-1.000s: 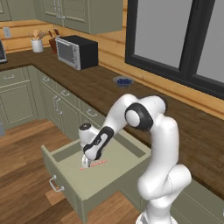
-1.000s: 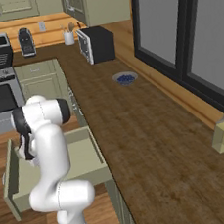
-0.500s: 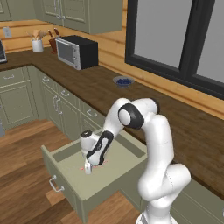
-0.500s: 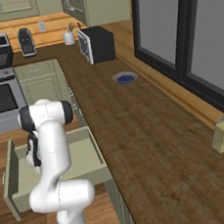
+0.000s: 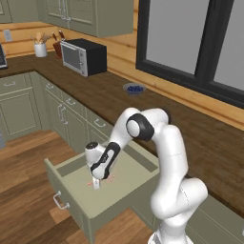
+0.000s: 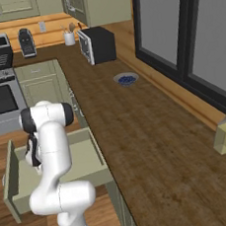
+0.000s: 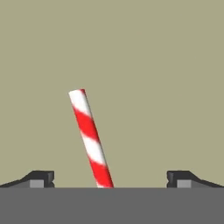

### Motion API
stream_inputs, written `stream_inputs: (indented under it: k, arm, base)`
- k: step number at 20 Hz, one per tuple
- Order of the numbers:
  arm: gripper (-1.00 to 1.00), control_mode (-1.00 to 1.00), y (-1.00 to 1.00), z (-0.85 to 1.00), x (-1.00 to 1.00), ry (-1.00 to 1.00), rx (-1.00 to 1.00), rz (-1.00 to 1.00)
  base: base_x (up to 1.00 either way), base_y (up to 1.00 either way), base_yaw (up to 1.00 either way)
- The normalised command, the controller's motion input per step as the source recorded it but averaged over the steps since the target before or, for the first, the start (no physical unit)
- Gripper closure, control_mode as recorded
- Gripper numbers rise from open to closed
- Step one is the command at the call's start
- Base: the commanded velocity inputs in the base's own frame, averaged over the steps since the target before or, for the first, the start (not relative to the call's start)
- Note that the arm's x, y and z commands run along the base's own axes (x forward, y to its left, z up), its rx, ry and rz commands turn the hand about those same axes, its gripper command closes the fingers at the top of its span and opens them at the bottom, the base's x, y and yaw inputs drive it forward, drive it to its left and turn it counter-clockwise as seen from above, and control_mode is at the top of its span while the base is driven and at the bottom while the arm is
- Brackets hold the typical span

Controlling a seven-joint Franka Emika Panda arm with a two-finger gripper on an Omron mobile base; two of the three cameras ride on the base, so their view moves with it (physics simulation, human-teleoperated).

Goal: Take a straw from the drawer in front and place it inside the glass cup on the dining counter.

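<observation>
We see the straw (image 7: 91,141) as a thin stick with red and white spiral stripes, lying flat on the floor of the pulled-out drawer (image 5: 76,200). Our hand (image 5: 96,185) hangs low inside the drawer right above it, fingers (image 7: 40,178) spread wide on either side, gripping nothing. On the bench (image 6: 148,145), a bowl (image 6: 126,78) holds blue berries.

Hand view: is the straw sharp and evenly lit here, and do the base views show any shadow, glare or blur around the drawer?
Hand view: the straw is crisp, red and white stripes distinct, against the flat, evenly lit drawer floor, no glare. Left base view: soft overall, the gripper low inside the drawer, straw just a faint pink streak. Right base view: arm hides the drawer's middle; no hard shadows.
</observation>
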Motion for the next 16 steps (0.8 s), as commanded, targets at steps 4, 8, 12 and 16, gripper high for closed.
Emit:
stream_inputs:
  k: [4, 8, 12, 16]
  arm:
    - [1.0, -1.0, 0.0, -0.56, 0.35, 0.16, 0.0, 0.07]
    - [1.0, -1.0, 0.0, -0.53, 0.25, 0.17, 0.0, 0.03]
    - [1.0, -1.0, -0.06, -0.32, 0.0, 0.02, 0.0, 0.02]
    - [1.0, -1.0, -0.02, -0.05, -0.21, -0.01, 0.01, 0.0]
  base:
    - [0.0, 0.0, 0.0]
    - [0.0, 0.0, 0.0]
    - [0.0, 0.0, 0.0]
    - [0.0, 0.0, 0.0]
